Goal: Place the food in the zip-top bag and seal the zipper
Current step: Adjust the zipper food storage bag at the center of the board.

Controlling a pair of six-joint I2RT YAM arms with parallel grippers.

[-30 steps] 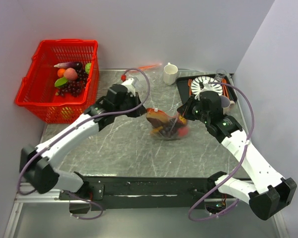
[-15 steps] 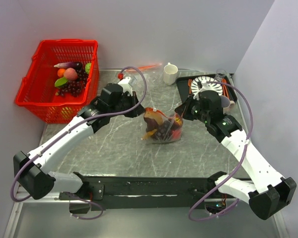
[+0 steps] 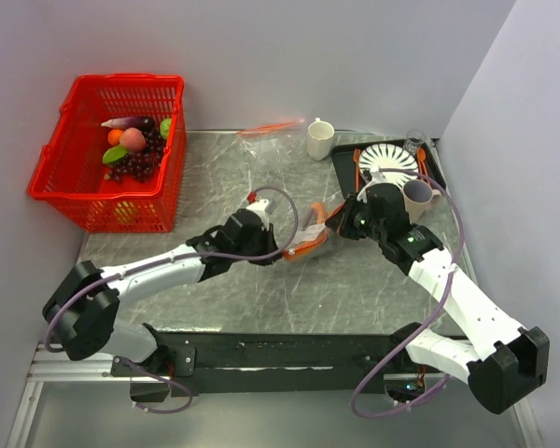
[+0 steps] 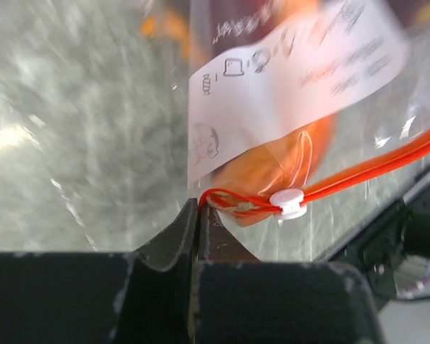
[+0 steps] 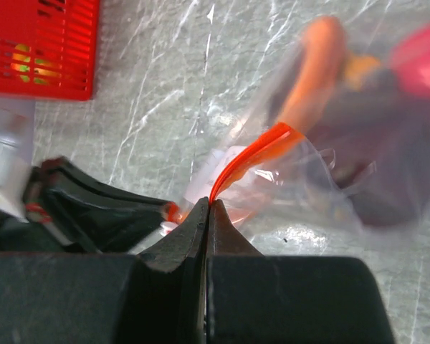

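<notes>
The clear zip-top bag (image 3: 310, 241) hangs stretched between my two grippers over the middle of the table. My left gripper (image 4: 201, 206) is shut on one end of the orange-red zipper (image 4: 373, 170), just beside the white slider (image 4: 288, 203). Seen from above, the left gripper (image 3: 287, 250) sits left of the bag. My right gripper (image 5: 210, 203) is shut on the zipper (image 5: 252, 152) at the bag's other end, which from above is the right gripper (image 3: 329, 221). Inside the bag lie an orange curved piece (image 5: 314, 66), a red fruit (image 5: 423, 50) and dark purple grapes (image 5: 376, 150), all blurred.
A red basket (image 3: 121, 80) holding other toy foods stands at the back left. At the back right are a white mug (image 3: 320, 140) and a black tray (image 3: 341, 159) carrying a plate and a cup. Another clear red-edged bag (image 3: 271, 129) lies along the back edge.
Both grippers have carried the bag toward the near side and lower. The left arm has swung down. The bag still hangs between them.
</notes>
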